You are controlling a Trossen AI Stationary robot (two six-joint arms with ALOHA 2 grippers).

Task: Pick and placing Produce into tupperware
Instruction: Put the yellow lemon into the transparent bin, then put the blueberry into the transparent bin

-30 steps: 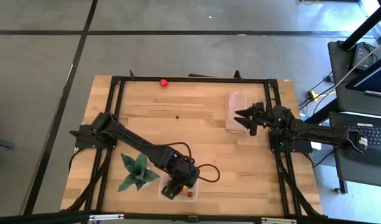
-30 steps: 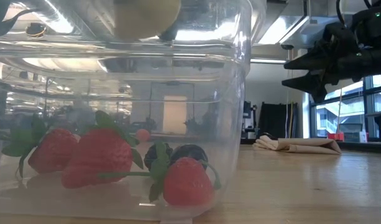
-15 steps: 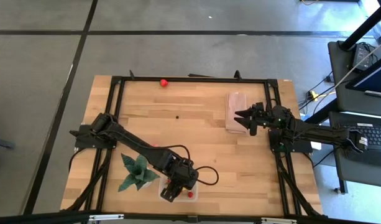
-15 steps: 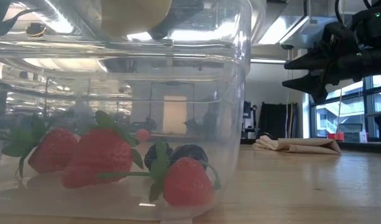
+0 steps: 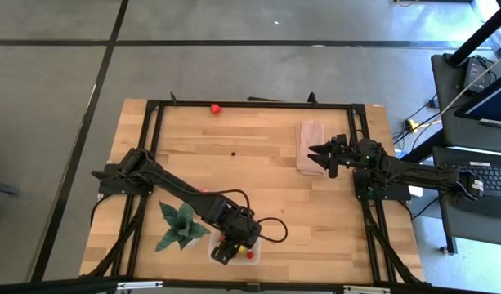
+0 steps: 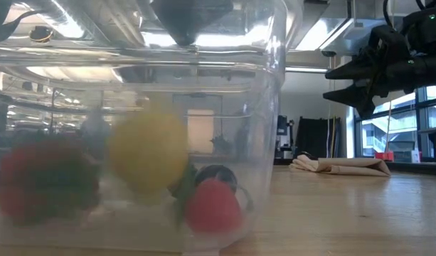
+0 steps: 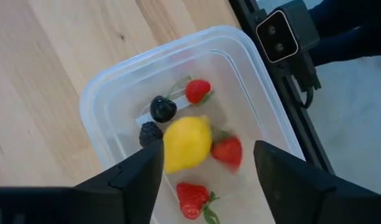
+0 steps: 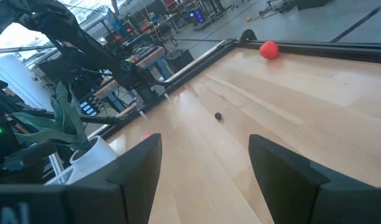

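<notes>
At the near edge of the bench (image 5: pixel 275 188), left of its middle, the tupperware (image 7: pixel 115 93) sits almost hidden in the high view under the left gripper (image 5: pixel 227 247), which hangs right over it. The left wrist view shows that gripper's fingers spread apart with nothing between them, and the yellow lemon-like piece (image 7: pixel 186 144) below them inside the box, blurred at its edges. Whether it has touched the floor of the box cannot be told. Around it lie three strawberries (image 7: pixel 197 91) and two dark berries (image 7: pixel 162 109). In the low view the clear wall fills the near picture and the fruit behind it is smeared; the yellow piece, one strawberry with a dark berry beside it, and a red-and-green blur of strawberry at left are recognisable. Just left of the box stands the green plant (image 5: pixel 181 227).

Farther back, near the right edge, the right gripper (image 5: pixel 318 158) hovers with jaws apart and empty over the folded beige cloth (image 5: pixel 310 139). A small dark berry (image 5: pixel 232 153) lies alone mid-bench. At the far edge a round red fruit (image 5: pixel 215 107) rests against the black frame (image 5: pixel 258 104).
</notes>
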